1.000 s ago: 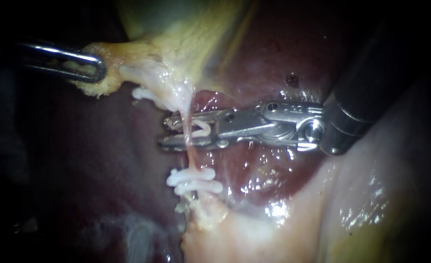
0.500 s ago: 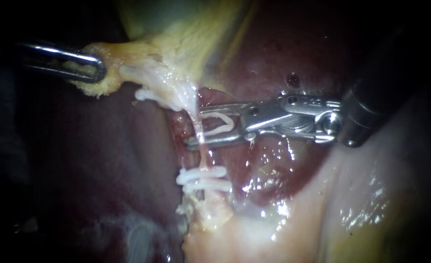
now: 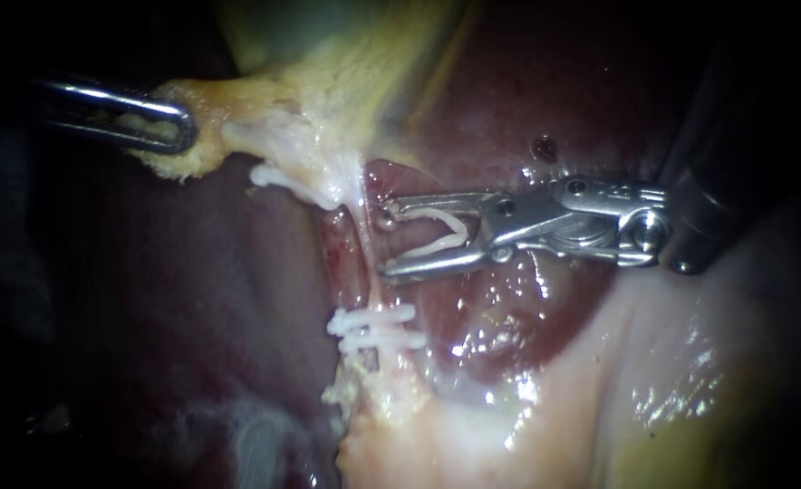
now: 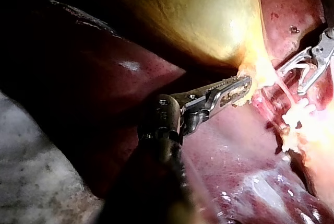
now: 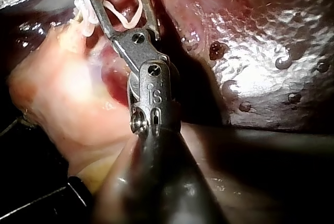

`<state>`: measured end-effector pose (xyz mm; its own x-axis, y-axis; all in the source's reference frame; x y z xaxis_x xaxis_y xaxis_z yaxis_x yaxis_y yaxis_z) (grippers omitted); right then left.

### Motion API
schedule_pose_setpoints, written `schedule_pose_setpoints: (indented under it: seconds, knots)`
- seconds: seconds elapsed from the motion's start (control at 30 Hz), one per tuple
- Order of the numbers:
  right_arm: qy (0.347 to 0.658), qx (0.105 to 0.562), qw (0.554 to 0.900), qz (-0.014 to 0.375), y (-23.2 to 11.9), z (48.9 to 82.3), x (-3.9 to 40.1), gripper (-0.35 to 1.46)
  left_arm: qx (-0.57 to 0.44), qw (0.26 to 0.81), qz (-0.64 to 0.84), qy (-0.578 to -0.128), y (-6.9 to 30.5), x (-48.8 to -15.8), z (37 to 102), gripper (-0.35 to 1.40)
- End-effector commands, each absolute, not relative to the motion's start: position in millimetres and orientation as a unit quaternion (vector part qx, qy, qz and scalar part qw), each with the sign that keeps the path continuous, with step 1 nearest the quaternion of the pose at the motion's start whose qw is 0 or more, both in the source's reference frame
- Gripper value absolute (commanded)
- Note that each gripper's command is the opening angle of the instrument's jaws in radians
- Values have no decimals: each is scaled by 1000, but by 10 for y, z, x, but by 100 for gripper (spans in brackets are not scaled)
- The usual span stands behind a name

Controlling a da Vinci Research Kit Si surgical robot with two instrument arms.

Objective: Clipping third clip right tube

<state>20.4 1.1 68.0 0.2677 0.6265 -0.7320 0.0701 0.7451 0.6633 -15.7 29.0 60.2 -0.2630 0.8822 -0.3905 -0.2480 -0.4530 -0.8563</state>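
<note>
My right instrument holds an open white clip in wide-spread jaws, tips just beside the thin tube over the liver's middle, near two fitted clips, while my left instrument clamps yellow tissue.

The liver is dark maroon, with a darker spot right of the tube, which is pale pink. Above the tube the gallbladder is yellow-green, fading to cream tissue in the left instrument's silver jaws. The clips on the tube are white, as is the clip in the right instrument's silver jaws.
</note>
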Motion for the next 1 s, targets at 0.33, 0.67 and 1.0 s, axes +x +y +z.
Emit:
schedule_pose_setpoints:
  seconds: [0.33, 0.67, 1.0]
  knots:
    - [569, 305, 735, 205, 10, 687, 232, 47, -462, 394, 717, -344, 290, -157, 602, -35]
    - [567, 313, 732, 208, 0, 699, 257, 48, -462, 394, 717, -343, 290, -157, 602, -35]
    - [583, 341, 707, 211, -4, 700, 274, 48, -462, 394, 717, -343, 290, -158, 602, -35]
